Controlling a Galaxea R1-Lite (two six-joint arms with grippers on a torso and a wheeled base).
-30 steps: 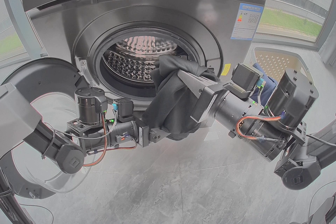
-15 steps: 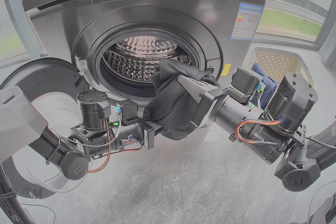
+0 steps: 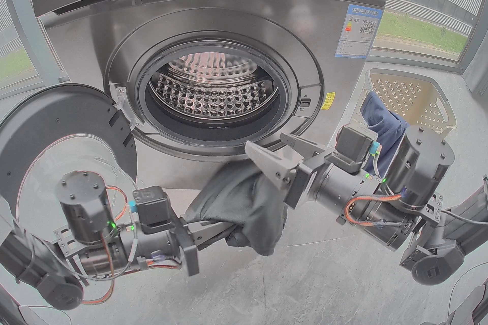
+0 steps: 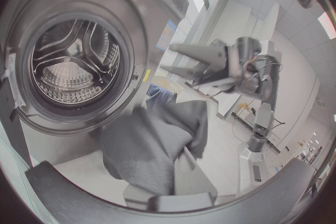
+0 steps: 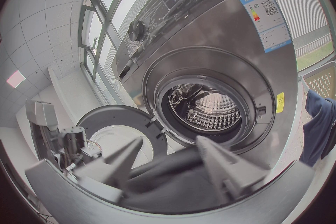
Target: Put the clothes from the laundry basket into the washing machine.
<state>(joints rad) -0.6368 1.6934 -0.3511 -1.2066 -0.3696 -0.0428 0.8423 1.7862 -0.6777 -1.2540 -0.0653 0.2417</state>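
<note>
Head view: left gripper point(image 3: 226, 229) clamped on the grey garment point(image 3: 244, 204), which hangs low in front of the washing machine point(image 3: 213, 16), below its open port. Right gripper point(image 3: 264, 140) spread wide, holding nothing. Left wrist view: right gripper sits above the cloth, apart from it. Right wrist view: blue garment point(image 5: 318, 126) draped over laundry basket point(image 5: 320, 79) rim.

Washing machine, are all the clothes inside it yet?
Not yet. Done: the door is open, but the drum looks empty. In hand: the left hand grips a grey garment hanging below the opening; the right hand is open above it. Left: put that in, then the blue garment draped over the laundry basket.
</note>
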